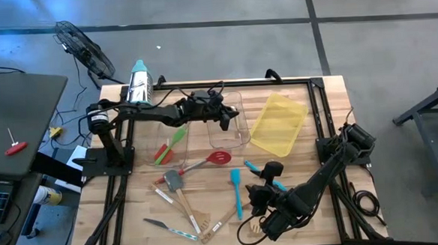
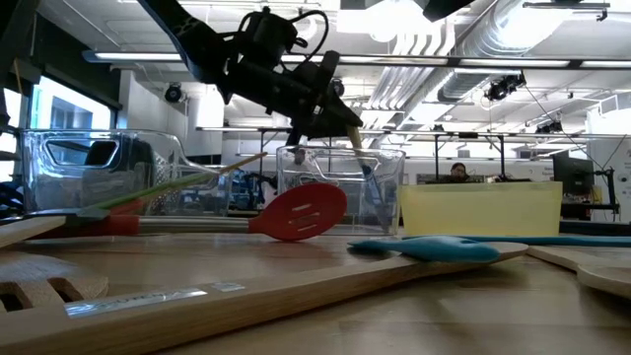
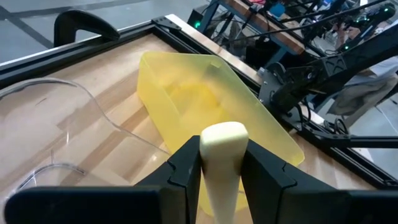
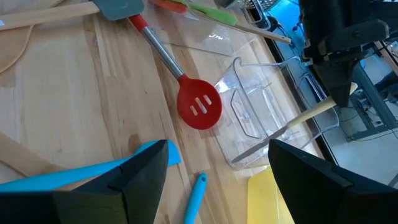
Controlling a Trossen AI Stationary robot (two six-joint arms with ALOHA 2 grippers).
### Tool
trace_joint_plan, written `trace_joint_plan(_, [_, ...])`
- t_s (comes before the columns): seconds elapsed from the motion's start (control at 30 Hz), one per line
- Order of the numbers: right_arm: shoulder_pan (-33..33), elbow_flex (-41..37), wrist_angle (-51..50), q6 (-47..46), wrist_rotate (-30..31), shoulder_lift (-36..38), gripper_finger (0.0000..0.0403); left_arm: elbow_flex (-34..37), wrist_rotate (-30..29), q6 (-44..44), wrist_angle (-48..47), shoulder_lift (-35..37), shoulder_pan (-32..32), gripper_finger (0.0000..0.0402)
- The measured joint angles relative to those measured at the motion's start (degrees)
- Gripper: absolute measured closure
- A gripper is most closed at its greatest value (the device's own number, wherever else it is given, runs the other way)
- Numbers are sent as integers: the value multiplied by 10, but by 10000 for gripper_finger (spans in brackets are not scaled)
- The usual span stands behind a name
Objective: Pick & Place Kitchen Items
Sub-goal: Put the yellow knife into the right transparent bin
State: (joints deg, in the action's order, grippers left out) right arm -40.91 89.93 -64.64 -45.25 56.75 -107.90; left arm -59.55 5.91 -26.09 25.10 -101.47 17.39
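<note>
My left gripper (image 1: pixel 225 121) hangs over the clear bin (image 1: pixel 239 139), shut on a small knife with a cream handle (image 4: pixel 311 112). Its thin blade (image 4: pixel 255 148) slants down inside the bin. My right gripper (image 1: pixel 257 201) waits open near the table's front, above the teal spatula (image 1: pixel 237 190), with nothing between its fingers. A red slotted spoon (image 1: pixel 219 158) lies flat beside the clear bin. Green and red spatulas (image 1: pixel 171 144) lie in a second clear bin, and a grey spatula (image 1: pixel 173 180) and wooden forks (image 1: pixel 203 224) lie on the table. My left gripper pinches the knife's cream handle near its rounded butt end (image 3: pixel 222 140) between its two fingers. The fingers come from the table's left, slanting a little down. The knife slopes down below them into the clear bin. I cannot tell whether its tip touches the bin's floor.
A yellow bin (image 1: pixel 279 123) stands to the right of the clear one. A steel cylinder with a teal cap (image 1: pixel 139 82) stands at the far left. Another small knife (image 1: pixel 168 230) lies by the near edge. A black frame (image 1: pixel 320 110) borders the table.
</note>
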Motion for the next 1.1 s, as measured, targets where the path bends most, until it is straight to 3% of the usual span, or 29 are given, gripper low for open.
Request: trace_joint_plan(1.1, [0,0,0,0,0,0,133,2,-4,-15,-4,-3,-2,299])
